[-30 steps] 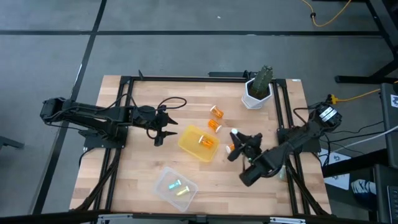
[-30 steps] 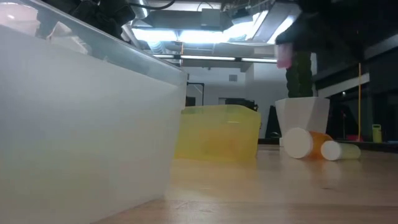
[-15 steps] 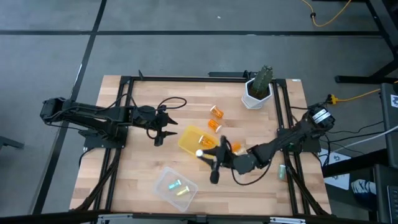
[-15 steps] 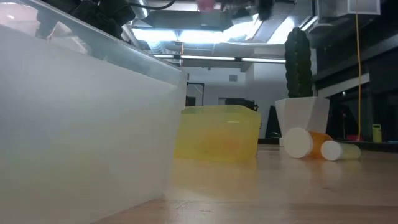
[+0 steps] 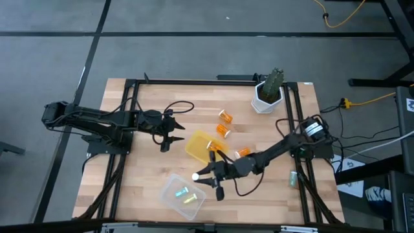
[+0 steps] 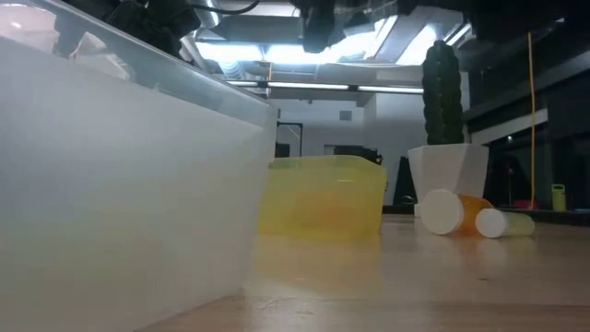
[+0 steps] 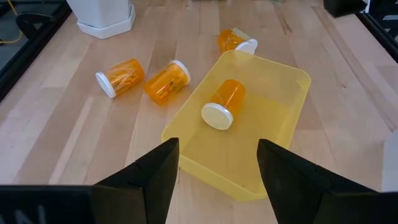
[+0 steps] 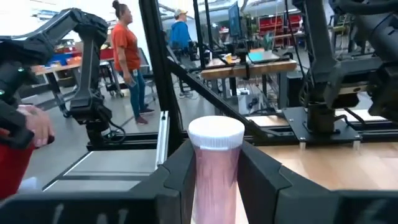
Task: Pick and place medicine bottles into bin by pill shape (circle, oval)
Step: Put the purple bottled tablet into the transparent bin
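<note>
Bins are set mid-table: one orange bottle (image 7: 222, 103) is held in the yellow bin (image 5: 197, 141), pastel vials (image 5: 184, 194) in the clear bin (image 5: 167, 191). A pink vial (image 8: 214, 167) is clamped by the right gripper (image 5: 204, 178) over the clear bin's edge; the left gripper (image 7: 216, 168) is spread, empty.

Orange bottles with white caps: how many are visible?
4 orange bottles. One lies in the yellow bin; two side by side between bin and white plant pot; one beside the bin's right edge. More may be hidden.

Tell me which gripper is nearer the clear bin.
Right. The right gripper, holding a pink vial, is just above the clear bin's edge; the left gripper waits by the yellow bin.
</note>
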